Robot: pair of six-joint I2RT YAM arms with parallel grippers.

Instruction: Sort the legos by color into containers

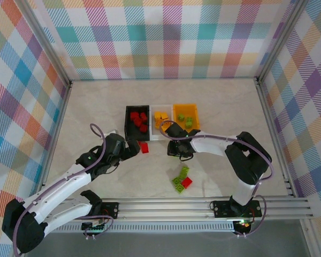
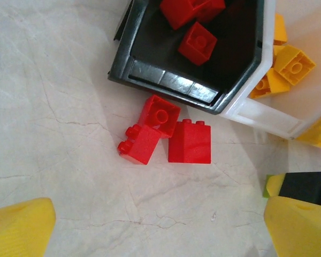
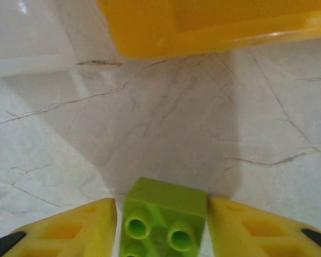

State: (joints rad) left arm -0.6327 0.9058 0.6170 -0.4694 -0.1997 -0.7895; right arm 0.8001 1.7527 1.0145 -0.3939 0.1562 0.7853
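Observation:
Three red legos [image 2: 166, 134] lie bunched on the table against the black bin's [image 2: 150, 75] near corner, and more red ones sit inside it. My left gripper [image 2: 158, 230] hovers open just short of them, holding nothing; from above it [image 1: 134, 150] is beside the red cluster [image 1: 144, 147]. My right gripper [image 3: 163, 225] is closing on a lime green lego [image 3: 165, 214], studs facing the camera, close before the orange-yellow bin [image 3: 203, 21]. From above the right gripper [image 1: 176, 149] sits below the white bin [image 1: 153, 120].
The three bins stand side by side: black [image 1: 128, 120], white with yellow legos [image 1: 160, 116], orange-yellow [image 1: 185, 107] with green legos. A loose pile of green and red legos [image 1: 181, 179] lies nearer the arm bases. Checked walls enclose the table.

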